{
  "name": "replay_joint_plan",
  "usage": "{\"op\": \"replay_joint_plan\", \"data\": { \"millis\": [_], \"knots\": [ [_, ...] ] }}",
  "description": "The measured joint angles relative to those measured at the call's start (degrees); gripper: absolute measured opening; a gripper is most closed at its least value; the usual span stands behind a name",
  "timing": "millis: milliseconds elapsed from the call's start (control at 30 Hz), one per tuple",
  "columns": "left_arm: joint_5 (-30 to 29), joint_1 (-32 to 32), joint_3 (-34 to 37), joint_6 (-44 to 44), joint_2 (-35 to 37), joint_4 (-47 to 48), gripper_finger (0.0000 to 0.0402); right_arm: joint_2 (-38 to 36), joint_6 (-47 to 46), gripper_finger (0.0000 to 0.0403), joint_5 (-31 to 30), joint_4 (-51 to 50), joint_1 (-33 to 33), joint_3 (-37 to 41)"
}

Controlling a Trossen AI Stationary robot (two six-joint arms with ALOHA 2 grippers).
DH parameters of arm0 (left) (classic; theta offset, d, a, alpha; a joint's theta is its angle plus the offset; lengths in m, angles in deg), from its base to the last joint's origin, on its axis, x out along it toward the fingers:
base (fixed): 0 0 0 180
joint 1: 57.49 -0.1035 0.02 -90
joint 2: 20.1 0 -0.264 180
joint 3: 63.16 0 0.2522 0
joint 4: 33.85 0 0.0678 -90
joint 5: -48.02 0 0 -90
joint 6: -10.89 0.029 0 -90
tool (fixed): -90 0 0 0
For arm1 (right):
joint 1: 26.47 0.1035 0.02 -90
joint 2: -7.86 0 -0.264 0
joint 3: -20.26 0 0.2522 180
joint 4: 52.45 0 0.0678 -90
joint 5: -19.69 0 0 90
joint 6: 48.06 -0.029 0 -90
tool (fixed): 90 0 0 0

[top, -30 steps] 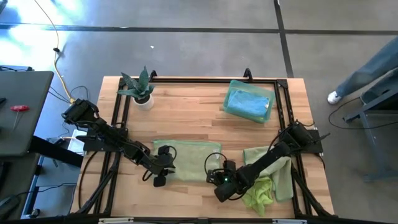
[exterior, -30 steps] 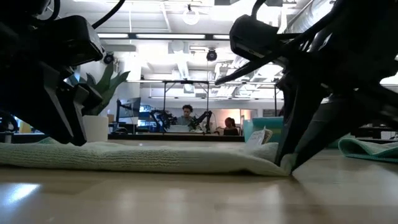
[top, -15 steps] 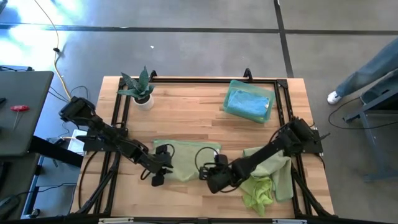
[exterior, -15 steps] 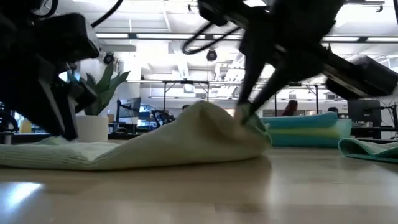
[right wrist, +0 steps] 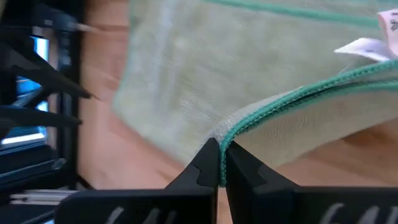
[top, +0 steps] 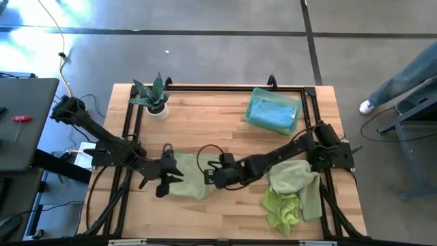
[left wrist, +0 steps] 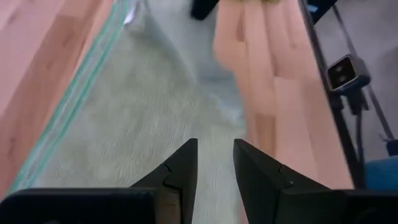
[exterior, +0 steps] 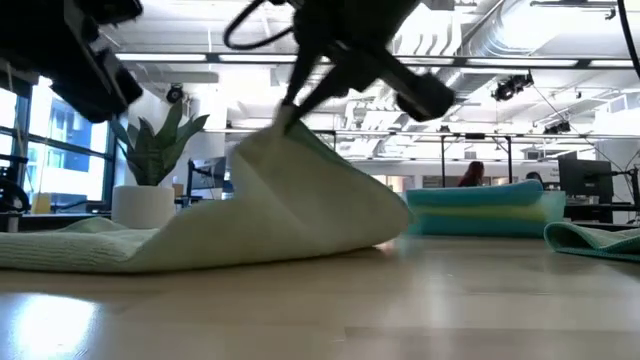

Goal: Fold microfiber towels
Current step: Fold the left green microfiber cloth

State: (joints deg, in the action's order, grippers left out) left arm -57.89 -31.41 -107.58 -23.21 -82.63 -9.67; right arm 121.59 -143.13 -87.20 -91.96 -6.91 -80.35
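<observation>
- Pale sage green microfiber towel (top: pixel 188 179) lies at the front middle of the wooden desk (top: pixel 205 123), one edge lifted and doubled over the rest.
- Right pincer (top: pixel 210 176) is clenched on that raised green-stitched edge, above the cloth.
- Left pincer (top: pixel 166 182) hovers above the towel's other end, fingers (left wrist: pixel 180 168) parted, gripping nothing.
- Folded blue and yellow towels (top: pixel 274 111) are stacked at the far right.

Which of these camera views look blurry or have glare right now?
Low view: the lifted pale green towel and dark arms are motion-smeared, and the ceiling lights flare. Left wrist view: soft throughout. High view: sharp, with glare on the floor at top left.
</observation>
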Motion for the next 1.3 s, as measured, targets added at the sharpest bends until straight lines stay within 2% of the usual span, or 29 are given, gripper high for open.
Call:
{"op": "replay_joint_plan", "data": {
  "millis": [267,433,600,800,967,1133,1300],
  "knots": [
    [-4.41,3.00,0.03,-0.53,9.88,5.12,0.0092,0.52,6.40,0.0000,0.28,8.07,-3.59,-0.65],
    [-5.82,4.34,0.03,-1.73,13.96,6.03,0.0092,4.77,8.37,0.0000,2.26,13.81,-4.60,-3.78],
    [-6.22,5.33,0.08,-1.75,16.95,6.30,0.0092,11.06,11.37,0.0000,6.57,12.95,-5.37,-11.64],
    [-7.07,6.20,-2.51,-1.75,18.63,9.13,0.0092,20.71,16.01,0.0000,11.47,7.66,-6.30,-26.85],
    [-7.01,6.96,-4.79,-1.36,19.81,13.49,0.0092,27.24,18.19,0.0000,12.77,4.09,-6.80,-37.58],
    [-6.54,8.47,-6.74,-1.74,20.90,17.92,0.0092,31.49,18.53,0.0000,12.92,4.10,-6.77,-43.57],
    [-7.11,9.92,-7.47,-3.50,21.32,20.94,0.0092,33.29,18.60,0.0000,12.38,4.35,-6.80,-45.63]
  ]
}}
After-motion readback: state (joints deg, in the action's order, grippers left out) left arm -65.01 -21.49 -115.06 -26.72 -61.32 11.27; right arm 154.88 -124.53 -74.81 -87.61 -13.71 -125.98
